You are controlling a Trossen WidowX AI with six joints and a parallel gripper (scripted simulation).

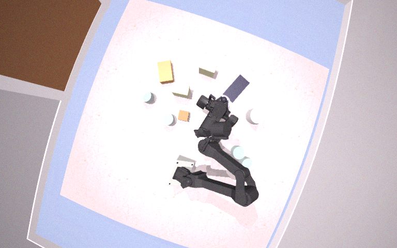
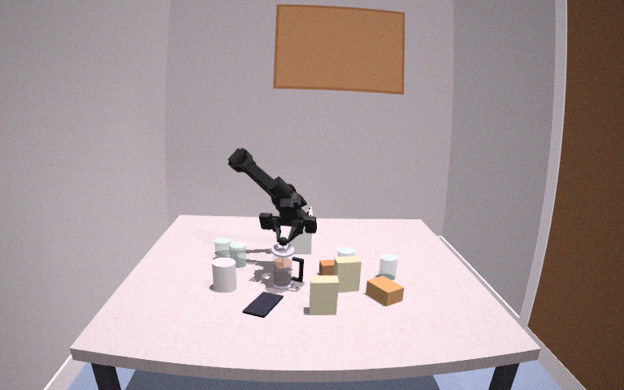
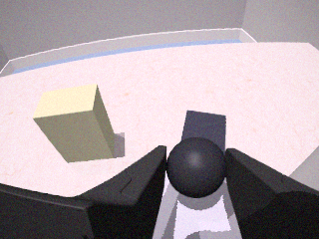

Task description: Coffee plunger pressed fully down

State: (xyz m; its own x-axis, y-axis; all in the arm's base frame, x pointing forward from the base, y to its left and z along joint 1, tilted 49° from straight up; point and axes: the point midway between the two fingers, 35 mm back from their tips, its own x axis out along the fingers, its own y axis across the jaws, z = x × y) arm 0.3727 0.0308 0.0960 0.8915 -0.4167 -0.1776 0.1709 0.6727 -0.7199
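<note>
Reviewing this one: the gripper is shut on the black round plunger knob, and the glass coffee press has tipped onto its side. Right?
Partly. The gripper is shut on the black round plunger knob, but the glass coffee press stands upright on the table, as the exterior view shows.

Gripper [image 3: 195,167]: two dark fingers, one at each side of the frame's lower half, closed against a knob. Plunger knob [image 3: 195,166]: dark, round, glossy, centred between the fingers. Coffee press [image 3: 199,235]: pale lid directly below the knob. Yellow block [image 3: 75,122]: upright on the table [image 3: 266,87], left of the knob, well apart. Dark flat slab [image 3: 205,125]: lying on the table just beyond the knob.
</note>
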